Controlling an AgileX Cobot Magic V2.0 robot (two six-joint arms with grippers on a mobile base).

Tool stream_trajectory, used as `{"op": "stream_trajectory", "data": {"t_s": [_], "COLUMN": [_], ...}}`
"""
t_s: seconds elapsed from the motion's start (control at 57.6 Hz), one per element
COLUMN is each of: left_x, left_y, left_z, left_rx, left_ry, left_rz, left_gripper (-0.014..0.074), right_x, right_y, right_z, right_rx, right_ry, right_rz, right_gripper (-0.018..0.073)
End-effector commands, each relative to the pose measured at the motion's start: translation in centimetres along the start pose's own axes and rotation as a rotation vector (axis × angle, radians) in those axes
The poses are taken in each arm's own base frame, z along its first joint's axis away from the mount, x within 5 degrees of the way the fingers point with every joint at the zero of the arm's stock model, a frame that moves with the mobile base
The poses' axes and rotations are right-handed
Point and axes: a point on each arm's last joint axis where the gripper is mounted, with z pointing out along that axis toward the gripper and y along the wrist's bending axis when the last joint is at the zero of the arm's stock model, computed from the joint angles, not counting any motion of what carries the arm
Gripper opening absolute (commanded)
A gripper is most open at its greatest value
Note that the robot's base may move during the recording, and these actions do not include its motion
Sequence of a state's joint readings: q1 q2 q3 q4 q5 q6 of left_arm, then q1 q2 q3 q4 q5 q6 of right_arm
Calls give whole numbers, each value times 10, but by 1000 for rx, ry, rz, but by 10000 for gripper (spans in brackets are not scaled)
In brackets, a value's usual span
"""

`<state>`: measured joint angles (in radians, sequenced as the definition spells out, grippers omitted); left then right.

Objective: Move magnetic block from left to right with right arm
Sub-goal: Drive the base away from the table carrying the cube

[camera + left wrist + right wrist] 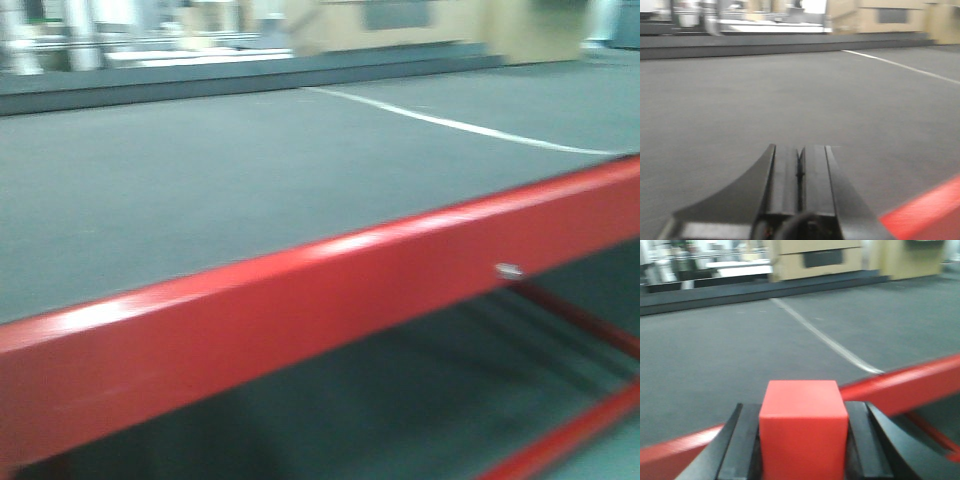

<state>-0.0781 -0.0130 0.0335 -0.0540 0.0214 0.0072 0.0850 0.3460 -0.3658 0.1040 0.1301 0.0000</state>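
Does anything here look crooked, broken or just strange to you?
Nothing stands out. The magnetic block sits squarely in the right gripper, the left gripper is shut and empty, and the grey tabletop shows no spill or damage. The pictures are blurry, though.

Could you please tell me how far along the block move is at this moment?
Done: the grasp. The right pincer is shut on the magnetic block. In hand: the carry, with the red table rim showing behind the block. Left: setting it down on the right side and letting go; these views do not show how near that spot is. The left pincer is shut and empty.
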Motion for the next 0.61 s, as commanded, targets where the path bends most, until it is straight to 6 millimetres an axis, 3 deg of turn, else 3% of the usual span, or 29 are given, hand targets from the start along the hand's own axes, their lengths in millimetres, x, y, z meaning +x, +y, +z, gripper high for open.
{"op": "stream_trajectory", "data": {"t_s": [0.0, 0.591], "left_x": [-5, -5], "left_y": [0, 0], "left_z": [-1, -1], "left_rx": [-3, -3], "left_ry": [-79, -79], "left_rz": [-10, -10], "left_gripper": [-126, -126], "right_x": [-18, -18], "right_y": [1, 1], "right_z": [-2, -2], "right_rx": [2, 2], "right_ry": [-119, -119], "right_rz": [-7, -7], "right_gripper": [266, 266]}}
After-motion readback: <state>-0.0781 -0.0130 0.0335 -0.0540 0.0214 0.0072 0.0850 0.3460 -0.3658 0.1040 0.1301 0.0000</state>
